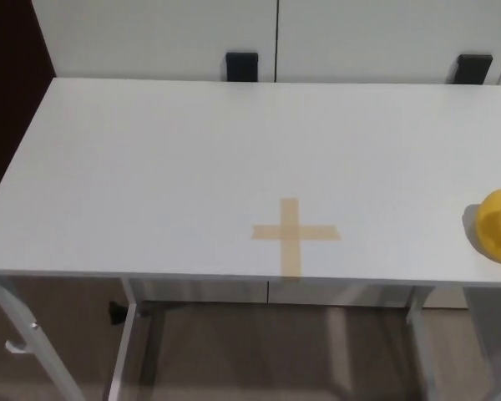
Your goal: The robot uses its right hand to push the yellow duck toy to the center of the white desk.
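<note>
One yellow duck toy (498, 225) at white desk (150, 167) right edge, one tape cross (294, 235)

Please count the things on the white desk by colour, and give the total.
Yellow: 1, the duck toy at the right edge
Tan: 1, the tape cross near the front middle
Total: 2 on the white desk

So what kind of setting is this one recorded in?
Probably a lab or office test setup: a bare white desk with a tape cross marking a target, a yellow duck toy at its right edge, and white cabinets behind.
</note>
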Motion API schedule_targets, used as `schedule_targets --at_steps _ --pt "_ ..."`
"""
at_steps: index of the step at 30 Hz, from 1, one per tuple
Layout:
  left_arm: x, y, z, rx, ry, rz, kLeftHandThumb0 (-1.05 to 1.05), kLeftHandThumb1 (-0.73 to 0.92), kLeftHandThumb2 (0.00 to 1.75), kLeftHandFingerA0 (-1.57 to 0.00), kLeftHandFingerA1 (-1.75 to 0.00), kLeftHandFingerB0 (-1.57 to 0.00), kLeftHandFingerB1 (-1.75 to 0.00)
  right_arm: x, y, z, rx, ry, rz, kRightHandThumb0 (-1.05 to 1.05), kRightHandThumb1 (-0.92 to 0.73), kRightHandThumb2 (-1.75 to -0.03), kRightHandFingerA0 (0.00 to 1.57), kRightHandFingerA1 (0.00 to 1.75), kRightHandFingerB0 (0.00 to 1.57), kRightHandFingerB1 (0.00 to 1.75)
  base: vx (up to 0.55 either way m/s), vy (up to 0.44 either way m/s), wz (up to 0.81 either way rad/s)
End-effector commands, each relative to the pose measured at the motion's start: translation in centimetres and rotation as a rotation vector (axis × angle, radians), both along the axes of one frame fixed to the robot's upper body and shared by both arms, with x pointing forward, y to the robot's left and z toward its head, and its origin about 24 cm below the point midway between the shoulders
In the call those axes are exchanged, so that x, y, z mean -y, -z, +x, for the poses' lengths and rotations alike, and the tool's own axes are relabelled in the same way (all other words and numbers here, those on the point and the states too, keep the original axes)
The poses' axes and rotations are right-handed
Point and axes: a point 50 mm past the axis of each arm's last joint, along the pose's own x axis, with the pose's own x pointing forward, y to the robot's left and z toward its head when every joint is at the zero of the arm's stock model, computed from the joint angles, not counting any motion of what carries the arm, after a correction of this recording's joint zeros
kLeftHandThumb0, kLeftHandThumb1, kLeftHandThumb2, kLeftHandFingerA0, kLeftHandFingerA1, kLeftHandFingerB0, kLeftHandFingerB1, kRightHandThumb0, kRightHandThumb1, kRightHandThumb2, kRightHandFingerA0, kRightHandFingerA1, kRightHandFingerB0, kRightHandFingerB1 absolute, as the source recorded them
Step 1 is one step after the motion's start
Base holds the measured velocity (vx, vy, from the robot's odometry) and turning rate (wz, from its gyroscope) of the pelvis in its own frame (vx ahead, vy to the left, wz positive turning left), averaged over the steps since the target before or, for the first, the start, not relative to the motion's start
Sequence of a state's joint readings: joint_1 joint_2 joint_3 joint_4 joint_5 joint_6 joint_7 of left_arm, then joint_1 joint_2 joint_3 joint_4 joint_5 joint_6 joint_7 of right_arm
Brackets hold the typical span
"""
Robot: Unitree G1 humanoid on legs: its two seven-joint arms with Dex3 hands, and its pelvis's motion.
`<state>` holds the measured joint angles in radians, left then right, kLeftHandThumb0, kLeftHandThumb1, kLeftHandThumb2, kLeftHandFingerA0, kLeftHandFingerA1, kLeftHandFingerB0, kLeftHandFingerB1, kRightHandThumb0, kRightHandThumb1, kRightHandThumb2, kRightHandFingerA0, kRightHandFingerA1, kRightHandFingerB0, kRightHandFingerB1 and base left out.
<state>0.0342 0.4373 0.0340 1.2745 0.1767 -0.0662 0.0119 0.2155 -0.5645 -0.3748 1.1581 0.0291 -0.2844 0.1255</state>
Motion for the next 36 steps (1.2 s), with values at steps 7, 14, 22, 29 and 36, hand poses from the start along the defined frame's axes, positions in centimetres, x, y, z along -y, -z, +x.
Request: schedule_targets --at_steps 7,14,22,29,36 --pt "-0.6 -0.4 -0.2 0.008 -0.006 0.014 -0.17 0.62 0.76 -0.84 -0.8 -0.83 -0.82 2.5 -3.3 0.5 0.207 0.08 -0.012 -0.5 -0.63 -0.58 0.28 0.82 0.13 0.62 0.0 0.0 0.0" --pt "-0.6 -0.4 -0.4 -0.003 0.01 0.019 -0.21 0.64 0.71 -0.83 -0.81 -0.81 -0.8 4.9 -7.1 4.1 0.338 0.092 -0.039 -0.78 -0.82 -0.64 0.0 0.85 0.0 0.61 0.0 0.0 0.0" --pt "-0.7 -0.5 -0.2 0.001 0.007 0.024 -0.18 0.62 0.74 -0.85 -0.84 -0.85 -0.82 5.0 -11.0 9.7 0.493 0.008 -0.07 -0.79 -0.67 -1.07 0.0 0.63 0.01 0.51 0.0 0.0 0.0" --pt "-0.9 -0.5 -0.5 0.005 0.002 0.03 -0.15 0.62 0.78 -0.82 -0.79 -0.87 -0.84 1.2 -13.9 16.7 0.672 -0.113 -0.025 -0.9 -0.66 -1.09 0.07 0.63 0.12 0.56 0.0 0.0 0.01" --pt "-0.6 -0.3 -0.4 0.0 0.013 0.023 -0.16 0.61 0.77 -0.83 -0.78 -0.83 -0.81 -3.8 -15.7 21.6 0.763 -0.27 -0.014 -0.88 -0.78 -1.13 0.04 0.47 0.05 0.34 0.0 0.0 0.0"
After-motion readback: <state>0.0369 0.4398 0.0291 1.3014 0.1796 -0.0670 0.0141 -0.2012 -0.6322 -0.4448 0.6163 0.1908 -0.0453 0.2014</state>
